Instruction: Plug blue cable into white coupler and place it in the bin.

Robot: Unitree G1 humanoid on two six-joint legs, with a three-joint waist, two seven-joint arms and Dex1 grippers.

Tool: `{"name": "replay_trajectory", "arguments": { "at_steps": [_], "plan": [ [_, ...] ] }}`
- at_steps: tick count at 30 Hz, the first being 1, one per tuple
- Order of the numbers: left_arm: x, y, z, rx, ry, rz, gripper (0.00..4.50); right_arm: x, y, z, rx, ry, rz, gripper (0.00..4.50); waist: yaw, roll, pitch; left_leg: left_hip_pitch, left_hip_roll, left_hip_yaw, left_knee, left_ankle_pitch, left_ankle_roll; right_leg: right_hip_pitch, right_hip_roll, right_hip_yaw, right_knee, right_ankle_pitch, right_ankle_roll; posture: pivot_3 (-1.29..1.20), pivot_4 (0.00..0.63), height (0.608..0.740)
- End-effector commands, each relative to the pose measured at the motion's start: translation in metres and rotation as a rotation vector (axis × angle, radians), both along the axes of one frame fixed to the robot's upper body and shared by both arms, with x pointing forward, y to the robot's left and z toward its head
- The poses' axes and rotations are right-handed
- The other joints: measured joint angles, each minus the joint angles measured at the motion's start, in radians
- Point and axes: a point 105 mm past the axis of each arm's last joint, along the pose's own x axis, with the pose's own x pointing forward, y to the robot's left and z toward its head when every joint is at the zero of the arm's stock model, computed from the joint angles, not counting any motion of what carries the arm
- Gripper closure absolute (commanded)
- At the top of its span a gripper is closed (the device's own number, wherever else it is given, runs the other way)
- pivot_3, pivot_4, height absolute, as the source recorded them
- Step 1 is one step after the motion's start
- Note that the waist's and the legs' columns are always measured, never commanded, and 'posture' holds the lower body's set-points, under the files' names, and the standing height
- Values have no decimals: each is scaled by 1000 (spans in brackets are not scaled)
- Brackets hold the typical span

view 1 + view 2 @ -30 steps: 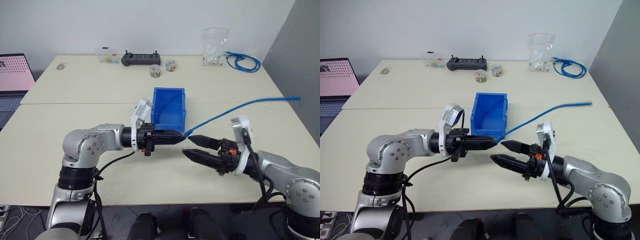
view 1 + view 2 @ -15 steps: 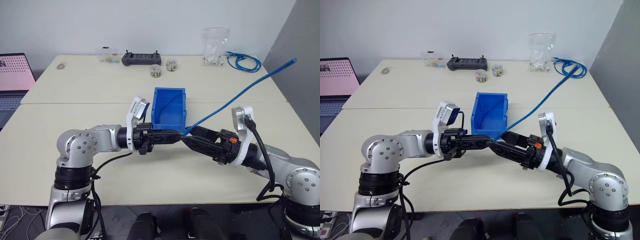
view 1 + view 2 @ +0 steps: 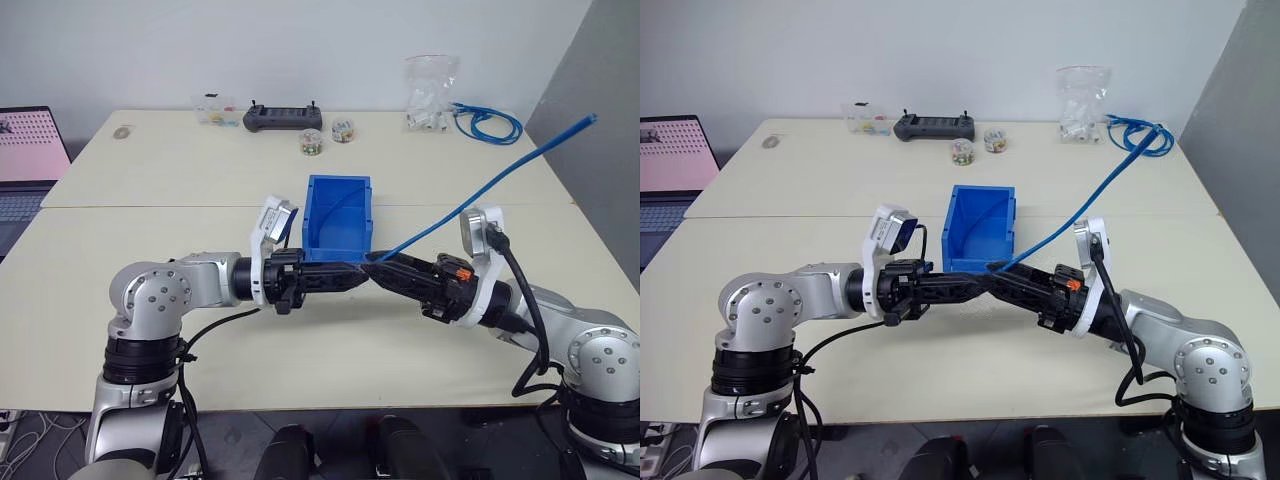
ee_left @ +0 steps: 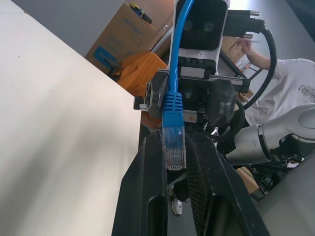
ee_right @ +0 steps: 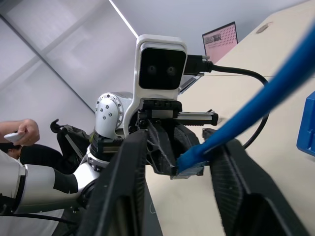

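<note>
Blue cable (image 3: 520, 165) rose in a long slant from the point where the robot's two arms met, tip to tip, above the pale worktop (image 3: 150, 180) and just in front of the bin (image 3: 335, 238). The left tool (image 3: 362, 276) was clamped on the cable's clear plug (image 4: 173, 150), which the left wrist view showed pinched between the black fingers (image 4: 142, 196) with its blue boot standing just beyond them. The right tool (image 3: 382, 266) faced it from the other side, its fingers (image 5: 130, 177) set on either side of the same plug end. They had not yet pinched it but merely bracketed it. The cable's far end hung free in the air, well apart from the bin, which stood open.

By these pictures the work appeared to be at a handover or regrasp of the plug end, a step ahead of the plugging itself and with the binning not yet begun. The next move seemed to call for the right tool to take a firm hold just behind the plug before the left let go. That would leave the plug's tip bare and lined up, ready for the socket of the white coupler.
</note>
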Motion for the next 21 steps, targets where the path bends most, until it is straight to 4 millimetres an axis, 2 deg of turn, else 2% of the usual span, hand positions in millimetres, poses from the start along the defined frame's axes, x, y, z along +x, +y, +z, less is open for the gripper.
{"name": "replay_trajectory", "arguments": {
  "at_steps": [1, 4, 15, 17, 21],
  "plan": [
    [-1, -1, 7, -16, -41, 2, 4256, -10, 6, 8, 20, -33, 62, 3834, 0, 0, 0, 0, 0, 0, 0, 0, 0, 0, 0, 0, 0, 0, 0, 0, 150, 740],
    [-1, -1, 8, -20, -43, 2, 4256, -10, 6, 8, 17, -33, 65, 4410, 0, 0, 0, 0, 0, 0, 0, 0, 0, 0, 0, 0, 0, 0, 0, 0, 150, 740],
    [7, -7, 10, -28, -82, 60, 4256, -12, 8, 7, 4, -36, 78, 4428, 0, 0, 0, 0, 0, 0, 0, 0, 0, 0, 0, 0, 0, 0, 0, 0, 150, 740],
    [10, -7, 11, -27, -99, 77, 3552, -12, 7, 7, 0, -39, 75, 4428, 0, 0, 0, 0, 0, 0, 0, 0, 0, 0, 0, 0, 0, 0, 0, 0, 150, 740],
    [6, -6, 13, -39, -91, 56, 2822, -9, 7, 6, -12, -50, 57, 4429, 0, 0, 0, 0, 0, 0, 0, 0, 0, 0, 0, 0, 0, 0, 0, 0, 150, 740]
  ]
}}
